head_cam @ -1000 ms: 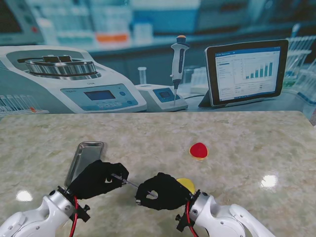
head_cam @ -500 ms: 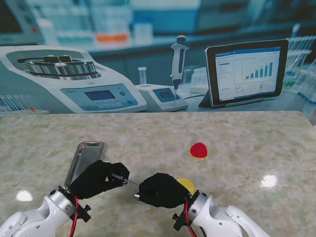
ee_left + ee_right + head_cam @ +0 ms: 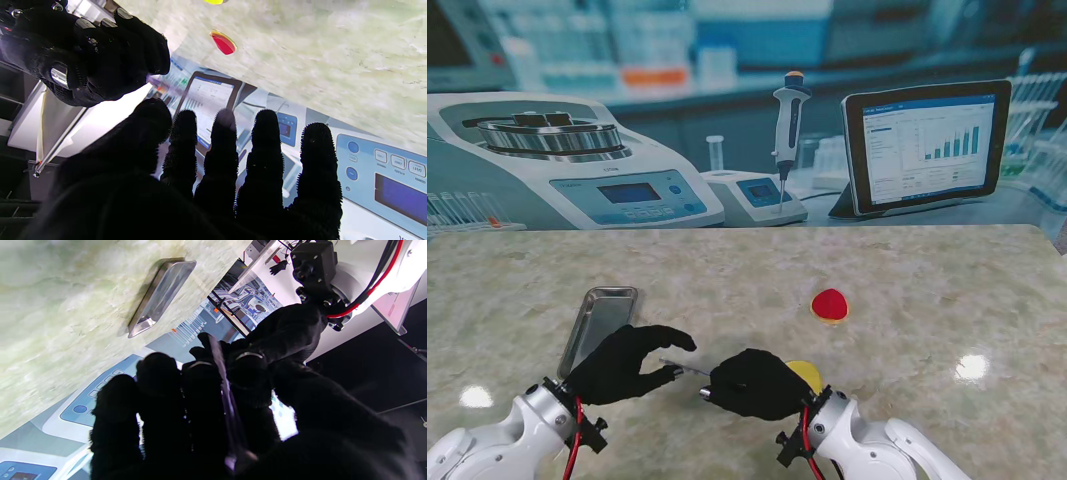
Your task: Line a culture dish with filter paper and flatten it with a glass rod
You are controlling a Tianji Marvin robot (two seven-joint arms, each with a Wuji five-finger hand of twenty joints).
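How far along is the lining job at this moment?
Done: the rod is off the table and gripped in the right hand. In hand: a handover, with the left hand open, fingers spread beside the rod's free end. Left: the pressing itself; the rod is not at the yellow disc that shows behind the right hand. The red disc lies apart, and the tray is untouched.

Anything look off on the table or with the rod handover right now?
Nothing is spilled or broken. The glass rod sits in the right hand, while the left hand has its fingers spread beside the rod's end. The metal tray lies slightly askew. The red disc lies apart.
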